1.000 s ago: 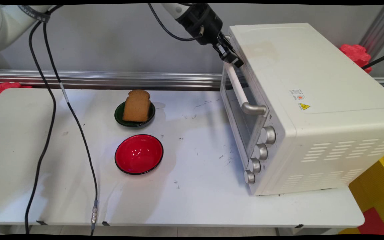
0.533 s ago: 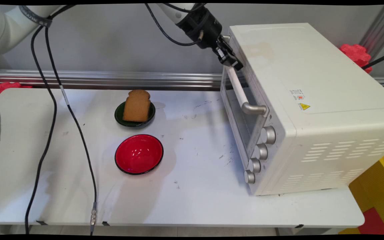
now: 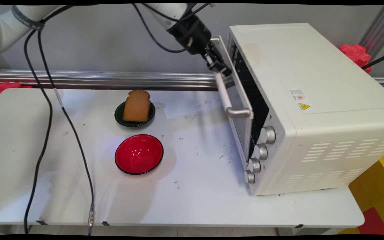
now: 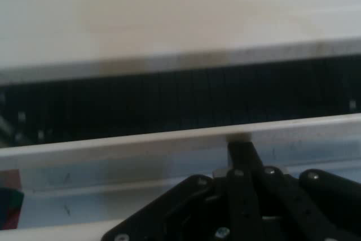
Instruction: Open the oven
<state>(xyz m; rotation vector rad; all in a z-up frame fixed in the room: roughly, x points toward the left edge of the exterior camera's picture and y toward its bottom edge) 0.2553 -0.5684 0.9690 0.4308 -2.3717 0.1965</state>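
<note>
I have the gripper (image 3: 219, 65) closed on the far end of the oven handle (image 3: 226, 96), fingers pinched around the bar. The oven door (image 3: 240, 100) stands ajar, a dark gap showing at its top edge. Toaster oven (image 3: 312, 100) sits at the table's right. Risks: the handle slipping out of an end-on pinch, or the light oven dragging leftward toward the toast (image 3: 137, 105) on its green dish (image 3: 120, 119) and the red bowl (image 3: 139, 154).

The oven door (image 3: 237, 96) now tilts ajar from the oven (image 3: 312, 100), its handle (image 3: 223, 90) pulled leftward by the gripper (image 3: 219, 65).
</note>
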